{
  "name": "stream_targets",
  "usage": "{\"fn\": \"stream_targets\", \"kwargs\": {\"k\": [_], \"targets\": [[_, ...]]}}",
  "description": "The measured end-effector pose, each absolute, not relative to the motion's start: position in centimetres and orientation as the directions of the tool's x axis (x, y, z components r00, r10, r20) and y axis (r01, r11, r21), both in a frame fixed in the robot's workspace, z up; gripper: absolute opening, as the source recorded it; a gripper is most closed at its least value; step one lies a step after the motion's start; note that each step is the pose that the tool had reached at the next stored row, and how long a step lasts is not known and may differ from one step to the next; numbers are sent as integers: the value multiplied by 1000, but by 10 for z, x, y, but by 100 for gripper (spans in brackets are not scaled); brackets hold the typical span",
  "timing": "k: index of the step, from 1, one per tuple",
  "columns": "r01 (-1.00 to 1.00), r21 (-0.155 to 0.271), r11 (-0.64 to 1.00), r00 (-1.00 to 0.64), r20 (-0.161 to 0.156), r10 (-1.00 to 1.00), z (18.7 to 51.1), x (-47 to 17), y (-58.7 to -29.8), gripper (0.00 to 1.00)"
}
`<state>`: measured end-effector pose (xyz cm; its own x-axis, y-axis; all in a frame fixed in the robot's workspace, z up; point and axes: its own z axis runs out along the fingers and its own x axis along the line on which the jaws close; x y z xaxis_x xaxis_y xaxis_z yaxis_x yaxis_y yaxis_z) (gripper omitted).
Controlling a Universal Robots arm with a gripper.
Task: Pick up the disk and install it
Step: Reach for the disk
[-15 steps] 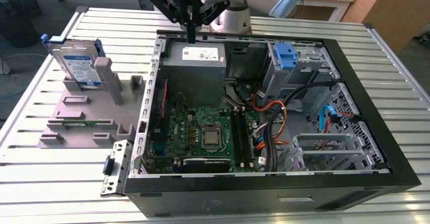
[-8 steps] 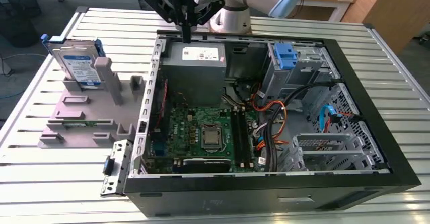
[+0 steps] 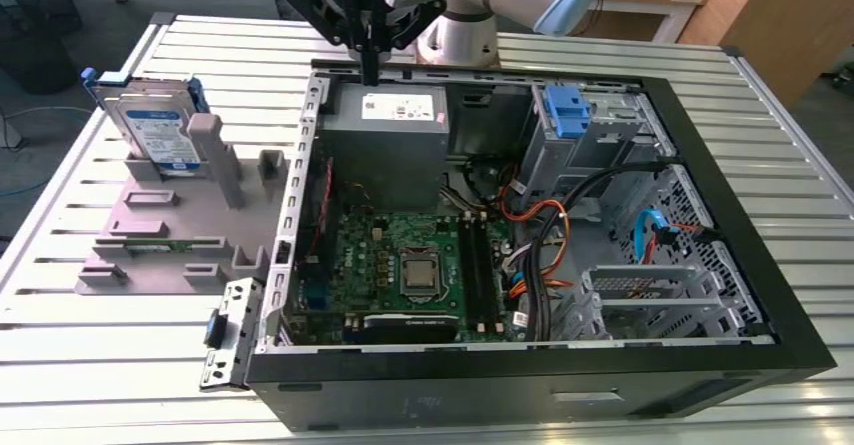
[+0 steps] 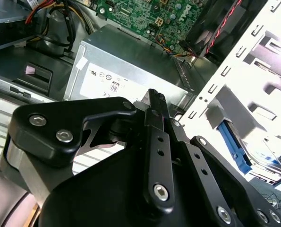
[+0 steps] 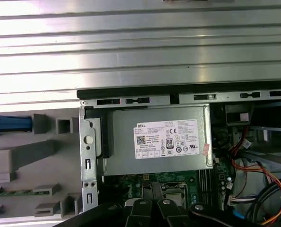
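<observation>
- The disk [image 3: 158, 130] stands on edge in a grey holder [image 3: 160, 227] in the upper left of the exterior view. Its label faces the camera, with blue rails along its sides.
- The holder rests on the slatted metal table [image 3: 80, 365], just beside the open computer case [image 3: 534, 373], so the disk is outside the case altogether.
- The gripper [image 3: 370, 71] hangs at the top centre of the exterior view. It is by the far rim of the case and the grey power supply [image 3: 387, 113], well apart from the disk.
- Its 2 fingers look pressed together into 1 narrow tip, with nothing between them. The second wrist view gives the same closed-up look, with the gripper [image 4: 154, 97] in front of the power supply [image 4: 126, 71].
- In the first wrist view the power supply [image 5: 159, 142] lies in the middle of the picture (white sticker up). I judge the arm to be over the case, not over the holder.
- Inside the case, the motherboard [image 3: 400, 255] fills the lower middle of the exterior view. A tall blue latch [image 3: 567, 115] stands at the upper right against the metal bays, where loose cables hide part of that corner.
- By my reading, 0 of the 2 steps are done. The disk is neither touched nor lifted, so both the pick-up and the install are left.
</observation>
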<state>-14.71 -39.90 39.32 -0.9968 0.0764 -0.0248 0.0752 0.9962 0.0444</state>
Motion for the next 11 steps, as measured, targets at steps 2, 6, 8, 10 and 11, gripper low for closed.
{"fn": "stream_targets", "kwargs": {"k": [2, 6, 8, 10, 11], "targets": [[75, 44, 996, -997, -25, 76, 393, -149, -399, 11], [75, 44, 996, -997, -25, 76, 393, -154, -399, 11], [75, 44, 996, -997, -25, 76, 393, -158, -399, 11], [75, 44, 996, -997, -25, 76, 393, -163, -399, 11], [75, 44, 996, -997, -25, 76, 393, -166, -399, 11]]}}
